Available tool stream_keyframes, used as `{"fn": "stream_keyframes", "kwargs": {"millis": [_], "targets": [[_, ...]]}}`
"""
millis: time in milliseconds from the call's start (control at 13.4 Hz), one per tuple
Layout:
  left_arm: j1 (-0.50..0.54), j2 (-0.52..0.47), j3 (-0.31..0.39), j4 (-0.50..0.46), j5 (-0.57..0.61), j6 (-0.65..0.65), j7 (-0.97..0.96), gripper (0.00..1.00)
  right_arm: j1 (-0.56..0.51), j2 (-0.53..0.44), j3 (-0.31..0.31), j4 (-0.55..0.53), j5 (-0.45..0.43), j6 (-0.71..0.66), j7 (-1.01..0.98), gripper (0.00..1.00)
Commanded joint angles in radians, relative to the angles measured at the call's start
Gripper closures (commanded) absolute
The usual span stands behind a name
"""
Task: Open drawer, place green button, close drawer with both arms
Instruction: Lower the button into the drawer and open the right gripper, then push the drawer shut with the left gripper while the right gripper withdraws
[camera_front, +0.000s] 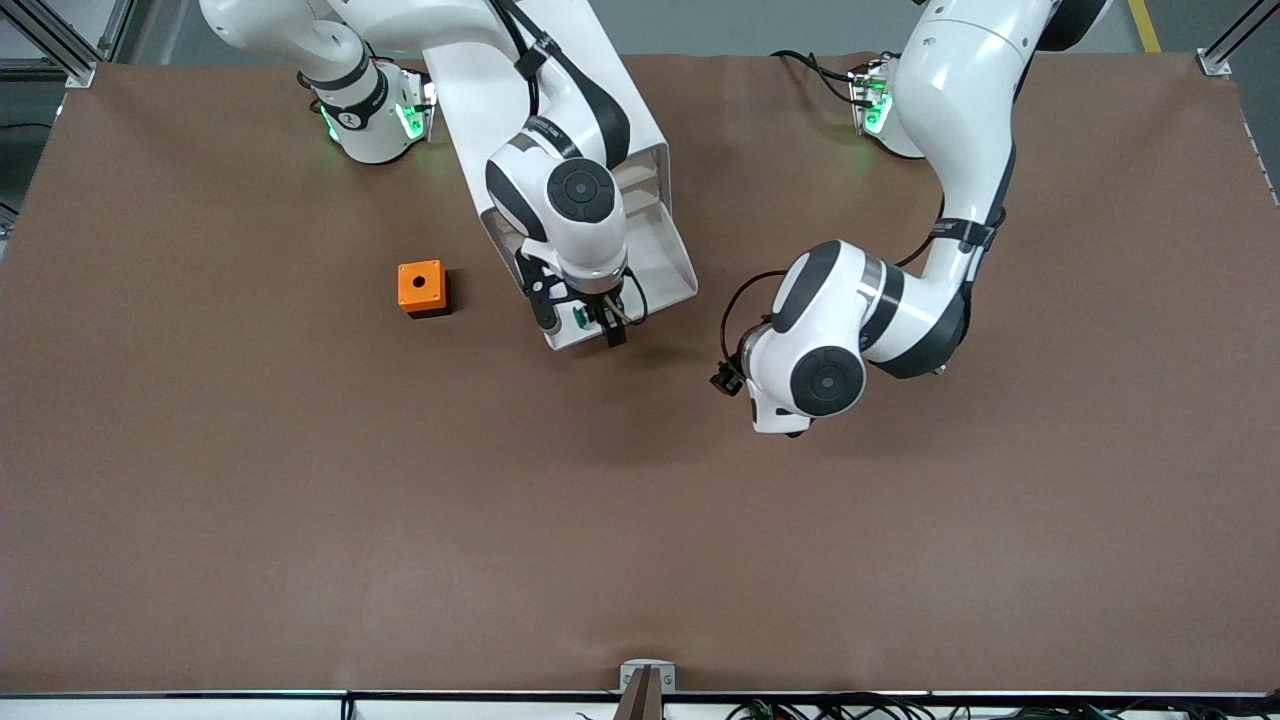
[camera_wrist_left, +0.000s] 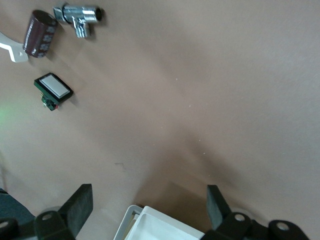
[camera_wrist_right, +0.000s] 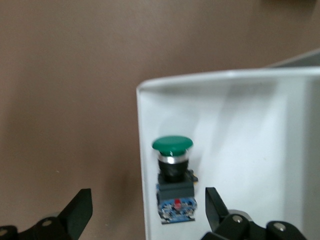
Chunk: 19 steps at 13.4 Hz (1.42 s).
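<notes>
The white drawer is pulled out of the cabinet toward the front camera. The button, with a green cap, black body and bluish rear, lies on its side on the drawer floor, close to a corner of the tray. My right gripper is open just above it, its fingers apart and not touching it; it also shows in the front view over the drawer's front end. My left gripper is open and empty over the table beside the drawer, with a white drawer corner below it.
An orange cube with a round hole sits toward the right arm's end of the table. The left wrist view shows a black button with a white square cap, a dark red cylinder and a chrome fitting on the table.
</notes>
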Motion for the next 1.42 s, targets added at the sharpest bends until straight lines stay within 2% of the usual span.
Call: {"fn": "stream_keyframes", "kwargs": {"millis": [0, 150, 599, 899, 1048, 1348], "targets": [[-0.035, 0.037, 0.003, 0.001, -0.013, 0.067, -0.006, 0.0, -0.066, -0.029, 0.008, 0.043, -0.021, -0.083, -0.121, 0.0], [-0.078, 0.057, 0.004, 0.0, -0.011, 0.133, -0.006, 0.0, -0.135, -0.048, 0.008, 0.083, -0.018, -0.166, -0.248, 0.0], [-0.173, 0.092, 0.004, -0.008, -0.011, 0.265, -0.003, 0.0, -0.342, -0.132, 0.013, 0.108, 0.017, -0.246, -0.676, 0.0], [-0.234, 0.114, 0.003, -0.012, -0.013, 0.288, -0.001, 0.0, -0.491, -0.224, 0.01, 0.108, 0.079, -0.34, -0.994, 0.0], [-0.276, 0.129, 0.003, -0.012, -0.016, 0.357, -0.001, 0.0, -0.554, -0.261, 0.01, 0.108, 0.08, -0.357, -1.094, 0.0], [-0.339, 0.132, 0.001, -0.02, -0.028, 0.37, -0.004, 0.0, -0.644, -0.301, 0.01, 0.105, 0.079, -0.36, -1.252, 0.0]]}}
